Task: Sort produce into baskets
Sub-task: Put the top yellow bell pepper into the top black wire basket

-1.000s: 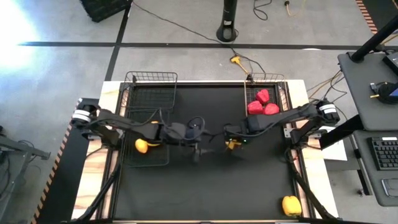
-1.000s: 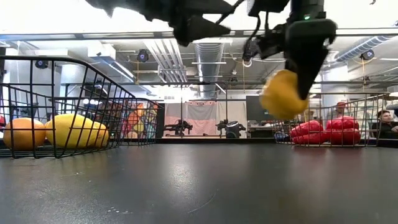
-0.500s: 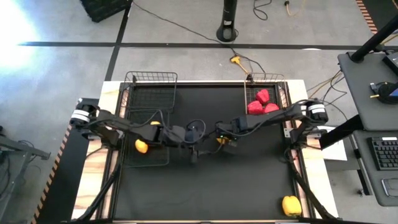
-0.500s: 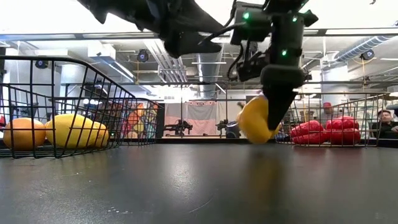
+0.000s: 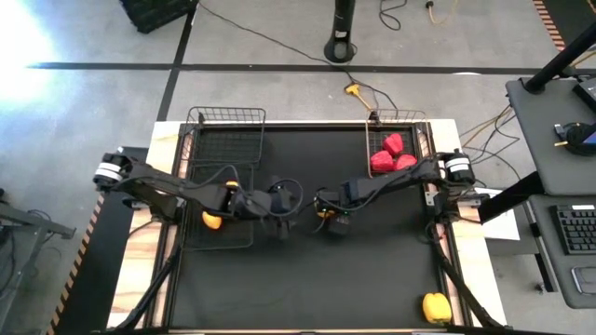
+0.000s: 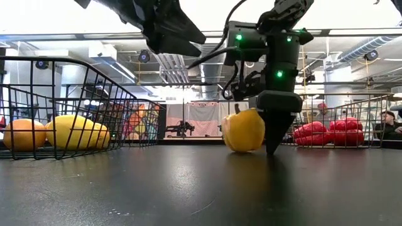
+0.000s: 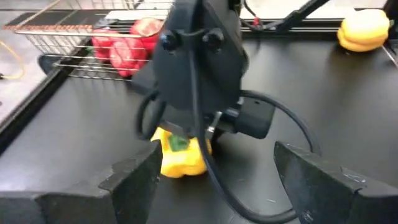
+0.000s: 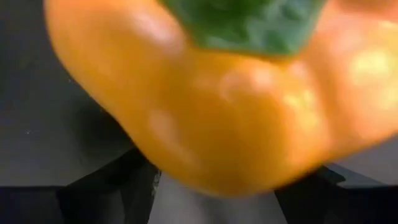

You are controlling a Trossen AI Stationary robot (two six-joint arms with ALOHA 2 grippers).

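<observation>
1. The yellow bell pepper [image 6: 244,130] sits on the black table [image 5: 307,279] near its middle, green stem up, its base touching or all but touching the surface in the low view
2. The right gripper [image 6: 271,135] is on it from above: one dark finger stands down the pepper's side to the tabletop, and the wrist view shows the pepper filling the space between both fingers; whether they press on it or have just slackened, I cannot tell
3. The left gripper [image 7: 211,180] hangs just beside it toward the left, its fingers spread with nothing between them, looking straight at the pepper
4. This reads as a handover by way of the table. To do it well, the right fingers should part fully and lift straight up so the pepper does not roll, then the left arm should come in low and close across the pepper's widest part
5. Farther out: an orange and a larger yellow fruit lie in the left basket [image 5: 222,228], red peppers [image 5: 391,156] in the right basket [image 5: 424,140], the far-left basket [image 5: 226,140] looks empty, and another yellow pepper [image 5: 435,305] waits at the near right corner
</observation>
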